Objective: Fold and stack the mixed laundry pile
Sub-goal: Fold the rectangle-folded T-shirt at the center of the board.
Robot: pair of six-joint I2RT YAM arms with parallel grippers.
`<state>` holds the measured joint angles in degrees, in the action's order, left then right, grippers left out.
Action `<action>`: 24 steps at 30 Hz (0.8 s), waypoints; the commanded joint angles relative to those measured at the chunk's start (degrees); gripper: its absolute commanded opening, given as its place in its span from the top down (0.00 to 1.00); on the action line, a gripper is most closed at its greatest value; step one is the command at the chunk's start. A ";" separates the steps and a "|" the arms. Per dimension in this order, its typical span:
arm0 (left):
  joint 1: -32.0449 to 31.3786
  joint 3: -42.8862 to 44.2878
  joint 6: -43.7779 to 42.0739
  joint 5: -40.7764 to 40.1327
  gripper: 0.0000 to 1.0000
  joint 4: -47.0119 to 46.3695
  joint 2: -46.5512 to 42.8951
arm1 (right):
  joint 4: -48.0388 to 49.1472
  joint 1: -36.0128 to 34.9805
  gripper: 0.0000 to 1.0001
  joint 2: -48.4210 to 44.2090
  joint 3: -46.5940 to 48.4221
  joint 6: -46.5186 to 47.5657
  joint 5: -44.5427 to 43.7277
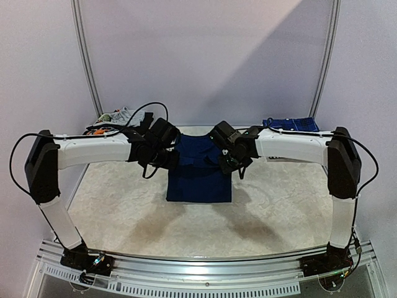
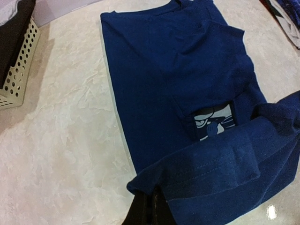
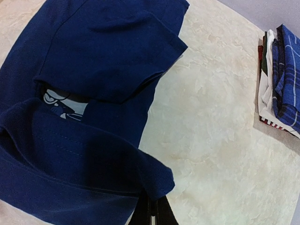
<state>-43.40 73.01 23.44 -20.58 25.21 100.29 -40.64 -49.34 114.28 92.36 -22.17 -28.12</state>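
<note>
Evenness decides this fold: both corners of the lifted hem of the navy T-shirt (image 1: pixel 198 183), which lies mid-tabletop (image 1: pixel 124 211), should travel level and land edge on edge, without dragging the layer beneath. The left tool (image 2: pixel 150 210) is pinched tight on the nine o'clock corner of that hem. The right tool (image 3: pixel 152 212) is pinched just as tight on the three o'clock corner.

T-shirt (image 1: pixel 198 180) between basket (image 2: pixel 19 63) and stack (image 1: pixel 291 124)
</note>
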 commanded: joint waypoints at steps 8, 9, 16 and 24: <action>3.68 4.59 -2.52 1.70 1.00 -2.60 8.14 | 2.85 4.18 1.00 7.97 4.58 3.51 2.26; 3.87 4.79 -2.59 1.78 1.00 -2.86 8.70 | 3.28 4.29 1.00 8.24 4.66 3.82 2.35; 5.01 6.02 -2.61 2.21 1.00 -4.04 11.78 | 4.58 5.20 1.00 11.26 6.81 5.55 3.14; 5.58 7.68 -1.85 0.21 1.00 -3.67 14.34 | 4.65 6.37 1.00 14.97 9.29 6.34 3.85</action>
<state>-39.05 79.11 21.41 -18.63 21.67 112.99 -36.45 -44.16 127.02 99.92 -16.51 -24.51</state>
